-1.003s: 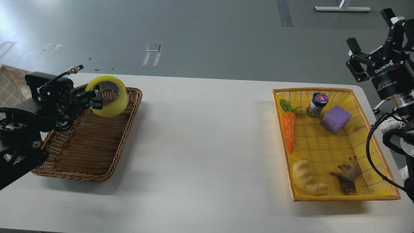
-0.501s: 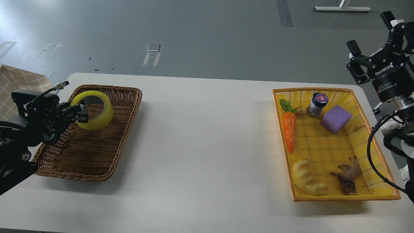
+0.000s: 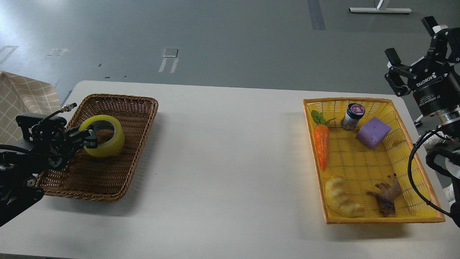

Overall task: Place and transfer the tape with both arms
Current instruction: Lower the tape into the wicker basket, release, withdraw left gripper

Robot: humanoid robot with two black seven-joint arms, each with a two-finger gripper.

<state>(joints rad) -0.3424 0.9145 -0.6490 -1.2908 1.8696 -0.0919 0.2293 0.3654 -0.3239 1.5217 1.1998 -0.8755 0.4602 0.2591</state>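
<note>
The left gripper (image 3: pixel 90 138) pinches the tape (image 3: pixel 102 136) by its left wall inside the brown wicker basket (image 3: pixel 107 180) (left end of the bench (image 3: pixel 222 162)). The right gripper (image 3: pixel 417 50) hangs far right, jaws spread.

On the white tabletop (image 3: pixel 222 162) I see a brown wicker basket (image 3: pixel 118 172) and a yellow basket (image 3: pixel 413 212) holding a carrot (image 3: pixel 321 144), jar (image 3: pixel 352 116), purple block (image 3: pixel 373 132), croissant toy (image 3: pixel 341 202) and brown animal figure (image 3: pixel 386 196).
</note>
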